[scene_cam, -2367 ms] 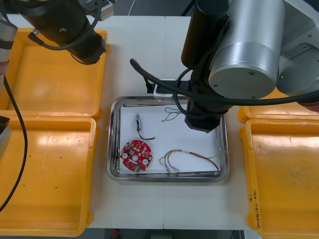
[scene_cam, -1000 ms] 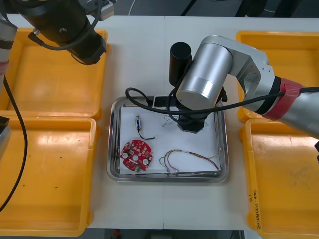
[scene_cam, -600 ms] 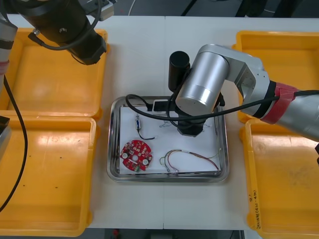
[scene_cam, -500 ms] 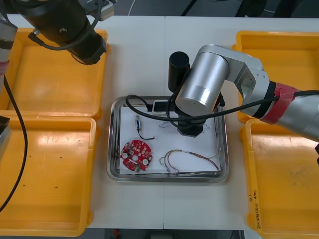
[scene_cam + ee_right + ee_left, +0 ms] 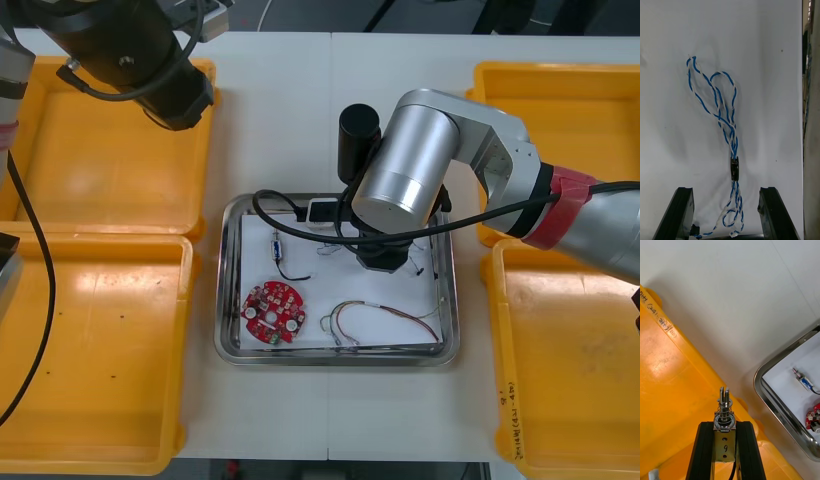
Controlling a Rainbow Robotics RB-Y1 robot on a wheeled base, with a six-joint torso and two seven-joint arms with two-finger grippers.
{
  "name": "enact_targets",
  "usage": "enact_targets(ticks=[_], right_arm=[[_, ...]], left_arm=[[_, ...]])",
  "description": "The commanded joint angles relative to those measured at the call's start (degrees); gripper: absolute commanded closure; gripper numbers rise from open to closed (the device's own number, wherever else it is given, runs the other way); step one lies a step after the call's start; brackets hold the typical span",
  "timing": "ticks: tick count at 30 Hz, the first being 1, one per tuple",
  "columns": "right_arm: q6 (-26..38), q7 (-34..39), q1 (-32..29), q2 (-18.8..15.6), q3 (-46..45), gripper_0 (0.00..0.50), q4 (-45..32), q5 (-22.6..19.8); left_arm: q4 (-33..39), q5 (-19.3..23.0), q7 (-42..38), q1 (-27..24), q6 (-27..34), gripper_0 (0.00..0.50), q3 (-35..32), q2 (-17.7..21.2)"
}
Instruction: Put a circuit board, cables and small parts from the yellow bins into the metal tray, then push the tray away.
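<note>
Dropped over the tray, right gripper, fingers apart, straddles the cable lengthwise; left gripper, far left, clamps a part.

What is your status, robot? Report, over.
Right gripper open, astride blue and white cable in tray. Left gripper shut on small metal part, above left yellow bin. Board already in tray.

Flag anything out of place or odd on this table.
Nothing stands out. Circuit board lies inside the metal tray; right gripper open over the blue and white cable; left gripper holds a small metal part above a yellow bin.
</note>
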State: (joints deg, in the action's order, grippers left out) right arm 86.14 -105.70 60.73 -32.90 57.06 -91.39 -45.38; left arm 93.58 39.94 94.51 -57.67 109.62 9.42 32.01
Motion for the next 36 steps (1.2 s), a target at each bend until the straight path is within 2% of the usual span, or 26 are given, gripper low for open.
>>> enact_targets(ticks=[1,5,12,22,30,36], right_arm=[[0.52,-0.38,2.2,0.73,-1.95,0.0,-1.51,-0.23],[2.36,0.15,2.2,0.73,-3.35,0.0,-2.91,-0.76],[10.62,0.5,2.2,0.73,-8.36,0.0,-7.13,-1.82],[23.86,1.99,2.2,0.73,-19.09,0.0,-10.47,-6.83],[23.86,3.4,2.2,0.38,-28.75,0.0,-14.16,-6.91],[23.86,4.72,1.67,-2.7,-32.18,0.0,-16.45,-7.44]], left_arm=[[1.96,0.49,-7.23,-0.6,0.38,0.5,-1.77,-0.55],[1.96,0.49,-7.15,-0.6,0.38,0.5,-1.77,-0.55],[1.96,0.4,-7.15,-0.6,0.38,0.5,-1.77,-0.55],[1.96,0.57,-7.5,-0.6,0.38,0.5,-1.77,-0.46],[1.96,1.45,-9.17,-0.69,0.38,0.5,-1.69,-0.55],[1.96,2.24,-11.28,-0.69,0.38,0.5,-1.6,-0.64]])
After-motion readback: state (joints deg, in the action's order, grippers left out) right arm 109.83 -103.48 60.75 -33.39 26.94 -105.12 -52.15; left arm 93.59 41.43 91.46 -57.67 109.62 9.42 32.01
